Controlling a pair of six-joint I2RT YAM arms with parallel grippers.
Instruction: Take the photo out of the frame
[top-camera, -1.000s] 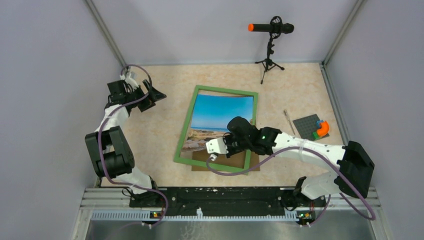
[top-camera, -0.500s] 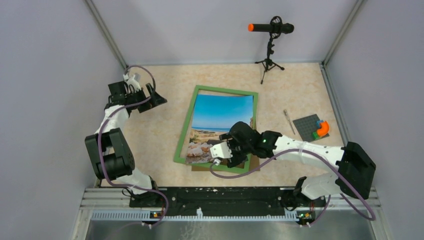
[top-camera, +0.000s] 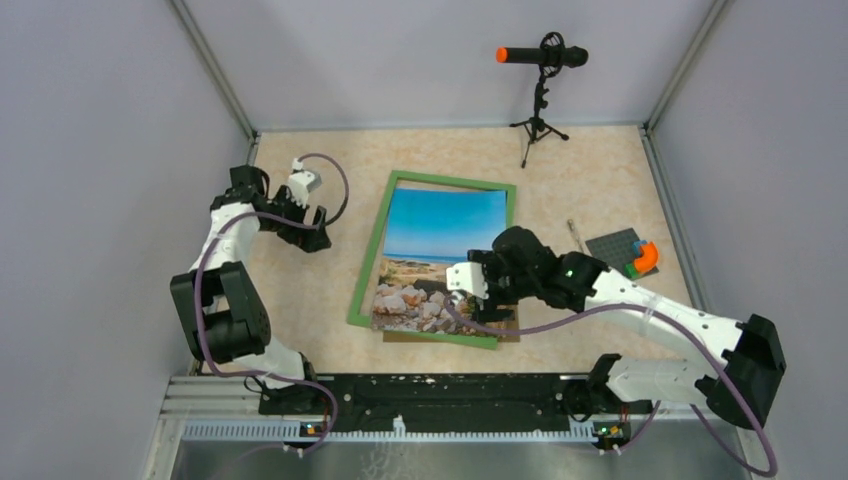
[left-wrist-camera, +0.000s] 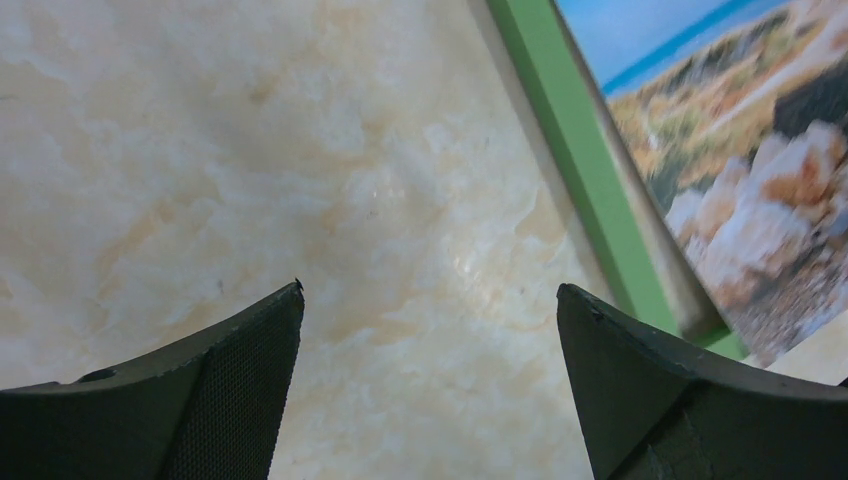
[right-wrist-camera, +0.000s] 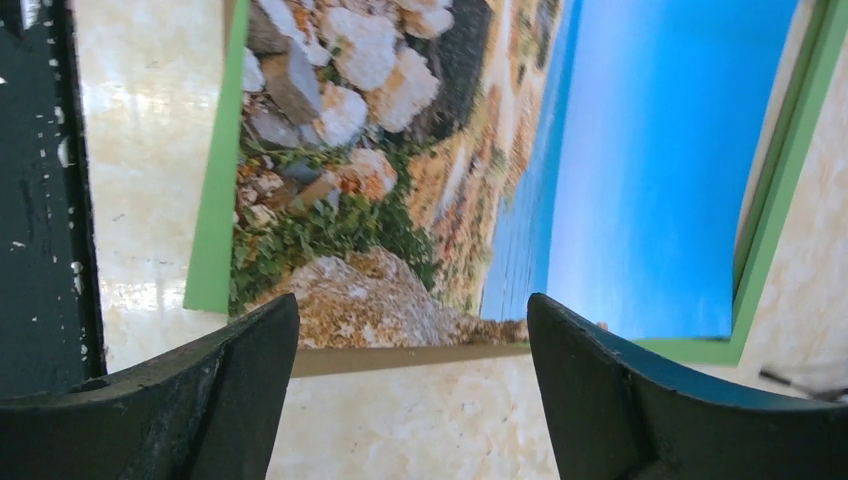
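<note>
At mid-table (top-camera: 600, 170) I see the photo (top-camera: 440, 255) lying face up on the green frame (top-camera: 366, 268). My right pincer (right-wrist-camera: 412, 310) hovers wide open and empty over their right edge. My left pincer (left-wrist-camera: 430, 290), equally open and empty, hangs beside the frame's left border.

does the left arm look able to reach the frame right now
Probably yes: the left gripper hangs over bare table, jaws open, right beside the frame, with nothing between them.

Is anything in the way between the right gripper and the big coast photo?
Nothing visible. The open right gripper hangs over the right edge of the large rectangular coast print, which lies uncovered on the thin green-bordered frame.
</note>
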